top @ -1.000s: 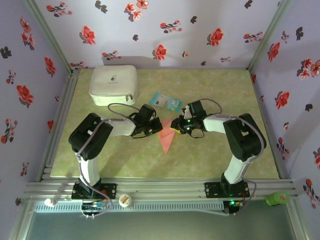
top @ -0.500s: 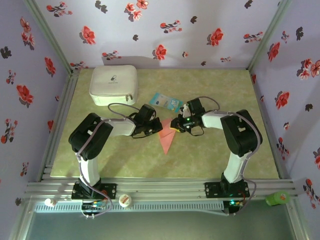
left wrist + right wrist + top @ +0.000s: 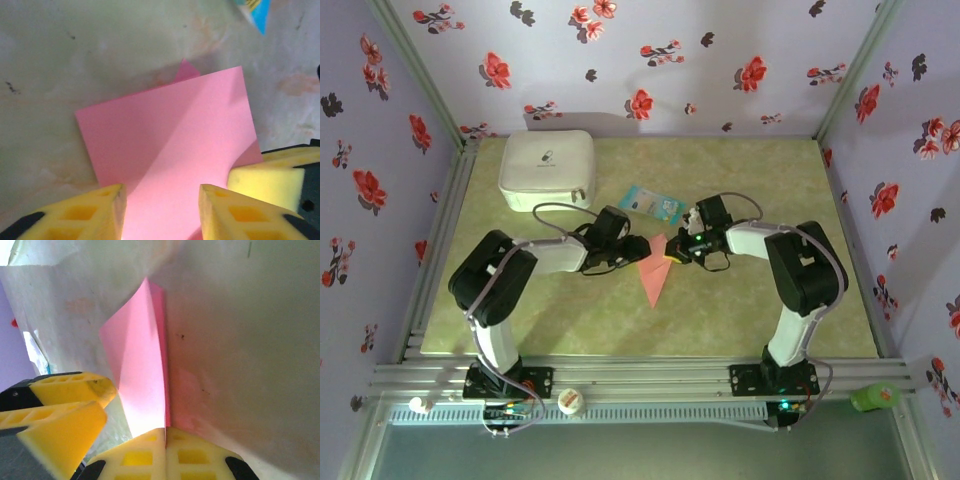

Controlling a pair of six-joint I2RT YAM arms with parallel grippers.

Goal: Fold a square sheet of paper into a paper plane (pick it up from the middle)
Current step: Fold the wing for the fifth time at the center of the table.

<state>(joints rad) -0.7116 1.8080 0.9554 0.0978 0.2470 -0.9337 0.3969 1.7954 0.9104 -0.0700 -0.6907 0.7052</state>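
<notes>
**Overhead and wrist views, mid-fold.** The paper plane (image 3: 655, 278), partly folded, rests near the middle of the tabletop (image 3: 760, 310), its point directed toward 6 o'clock. The right pincer (image 3: 165, 434), at the plane's 2 o'clock in the overhead view, is closed, its pads pressed together on a raised folded edge of the pink paper. The left pincer (image 3: 160, 197), at the plane's 10 o'clock, stands open, one pad on either side of the flat flap and neither visibly pinching it. A light-blue packet (image 3: 652, 203) lies near the plane at 12 o'clock. A white case (image 3: 548, 170) sits well apart toward 10 o'clock.

The step in hand appears to be setting a flap crease. To do it well, the right pincer should keep the lifted edge taut without tugging. The left pincer should then come down on the flap near the centre crease, and the edges should be matched before any pressure, since thin paper takes a stray crease readily. A sideways pull would likely slide the plane off its line.
</notes>
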